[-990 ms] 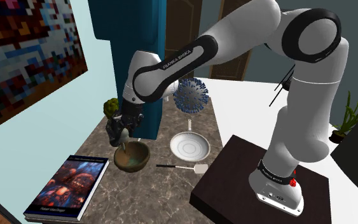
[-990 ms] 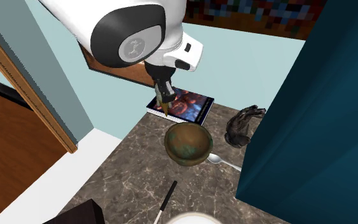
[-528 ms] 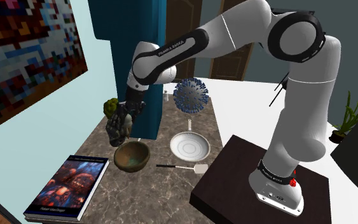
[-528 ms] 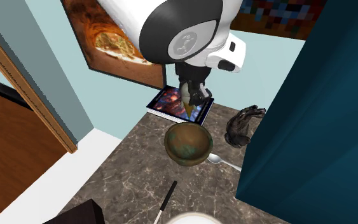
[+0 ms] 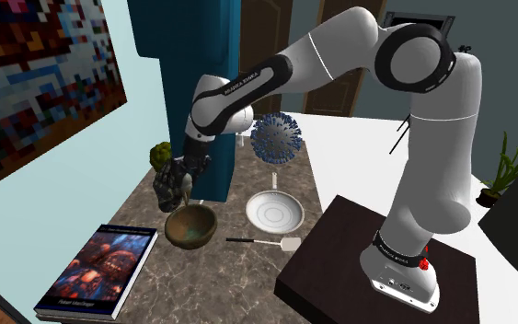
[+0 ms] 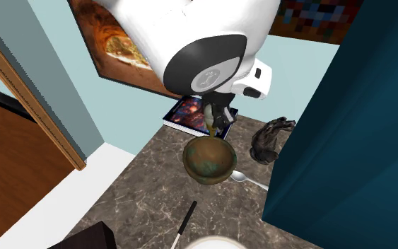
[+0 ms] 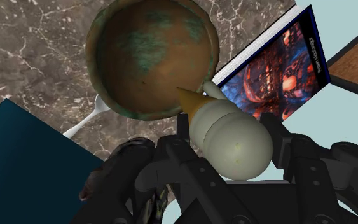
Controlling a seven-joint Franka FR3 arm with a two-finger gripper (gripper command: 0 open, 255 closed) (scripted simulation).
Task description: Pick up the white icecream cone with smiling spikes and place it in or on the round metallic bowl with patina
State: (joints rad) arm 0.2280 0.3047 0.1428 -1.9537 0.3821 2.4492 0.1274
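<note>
My gripper is shut on the ice cream cone, a pale cream scoop with a tan pointed tip that aims down. In the wrist view the tip hangs over the rim of the round brown bowl with green patina, on the side nearest the book. From the shoulder view the gripper holds the cone a little above the bowl. The second exterior view has the gripper just above the bowl's far rim, cone tip downward.
On the marble top a book lies beside the bowl. A white plate, a spatula and a spiky blue ball are nearby. A dark figurine, a spoon and the teal cabinet stand close behind.
Holding the cone, the gripper has shifted to the second exterior view's right, from over the book's side to above the bowl's far rim, then dropped slightly. The arm's elbow has swung to the shoulder view's left.
</note>
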